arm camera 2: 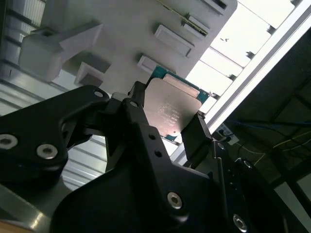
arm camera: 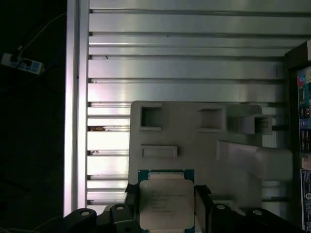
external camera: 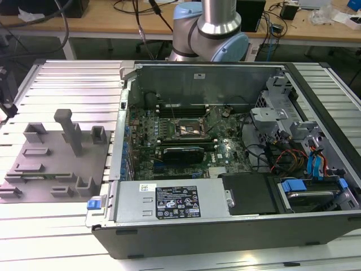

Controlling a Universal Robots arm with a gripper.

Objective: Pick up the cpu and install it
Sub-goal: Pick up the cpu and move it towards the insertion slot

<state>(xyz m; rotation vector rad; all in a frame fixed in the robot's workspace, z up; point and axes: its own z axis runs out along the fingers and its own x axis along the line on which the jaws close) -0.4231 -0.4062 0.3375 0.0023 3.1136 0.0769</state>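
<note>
In both wrist views the cpu (arm camera 2: 173, 104) (arm camera: 165, 204), a flat square chip with a silvery top and a green edge, sits clamped between the two black fingers of my gripper (arm camera 2: 169, 112) (arm camera: 166, 208). The gripper is shut on it, one finger on each side. Well below the chip lies the grey plastic fixture plate (arm camera: 194, 141) (arm camera 2: 121, 29) with its raised blocks. In the exterior view that plate (external camera: 51, 169) rests at the view's left, and the dark square socket frame (external camera: 189, 129) lies on the motherboard inside the open computer case (external camera: 225, 226).
The ribbed aluminium table (arm camera: 184, 68) (external camera: 56, 237) carries both plate and case. A tall grey post (external camera: 69, 130) stands up from the plate. Drive cages and cables (external camera: 293, 152) crowd the case toward the exterior view's right. The arm's base (external camera: 210, 34) rises behind the case.
</note>
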